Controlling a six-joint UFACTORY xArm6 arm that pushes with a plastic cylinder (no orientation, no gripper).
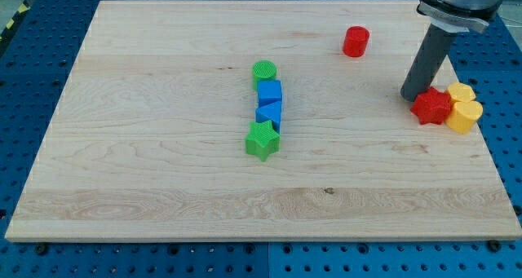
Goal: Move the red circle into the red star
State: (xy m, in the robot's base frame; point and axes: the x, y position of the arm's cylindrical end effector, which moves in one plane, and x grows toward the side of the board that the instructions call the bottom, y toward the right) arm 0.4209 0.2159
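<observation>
The red circle [356, 41] stands near the view's top, right of centre. The red star [431, 106] lies at the view's right, below and to the right of the circle. My tip [409, 96] rests on the board just left of the red star, touching or nearly touching it. The dark rod rises from there toward the view's top right. The red circle is well apart from the tip, up and to the left.
Two yellow blocks [464, 115] [462, 93] sit against the red star's right side. A column in the board's middle holds a green circle [264, 71], a blue cube [270, 92], a blue triangle-like block [269, 113] and a green star [262, 140]. The wooden board [163, 147] lies on a blue perforated table.
</observation>
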